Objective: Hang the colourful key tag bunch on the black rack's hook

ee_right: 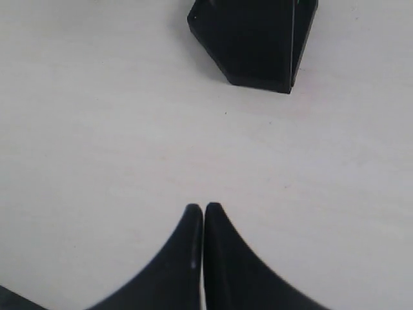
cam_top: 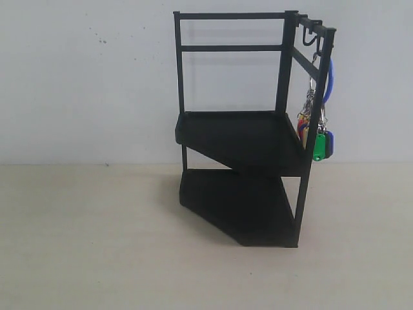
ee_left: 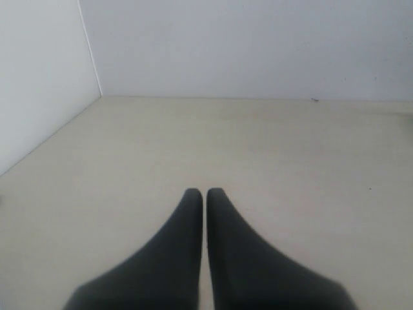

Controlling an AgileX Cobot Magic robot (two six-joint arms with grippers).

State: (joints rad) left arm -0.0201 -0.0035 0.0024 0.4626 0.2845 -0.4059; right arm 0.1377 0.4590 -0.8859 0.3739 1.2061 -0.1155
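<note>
The black rack (cam_top: 240, 135) stands upright on the table near the wall in the exterior view. The colourful key tag bunch (cam_top: 317, 132) hangs by its blue loop (cam_top: 331, 81) from a hook (cam_top: 311, 37) on the rack's top right rail, its tags dangling beside the upper tray. Neither arm shows in the exterior view. My left gripper (ee_left: 204, 192) is shut and holds nothing, over bare table. My right gripper (ee_right: 203, 208) is shut too, holding nothing, with the rack's lower tray (ee_right: 255, 42) some way ahead of its fingertips.
A light wooden table (cam_top: 97, 245) meets a white wall (cam_top: 84, 77) behind the rack. In the left wrist view a wall corner (ee_left: 90, 51) shows at the table's far edge.
</note>
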